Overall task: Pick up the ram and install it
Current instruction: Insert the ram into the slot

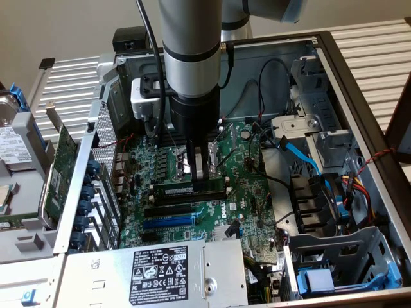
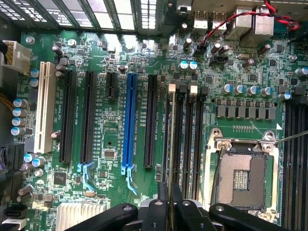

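One gripper, clenched on the ram, hangs over the motherboard approx mid-case. Ext. view: ram lies long-ways w/ pale label showing, at 6 o'clock of the gripper, along a black slot. Blue slot sits at 7 o'clock of it, power supply box further out at 6. Wrist view: ram edge-on betw. the fingertips, lined up w/ a white-clipped slot. Fully seated or not, can't tell.
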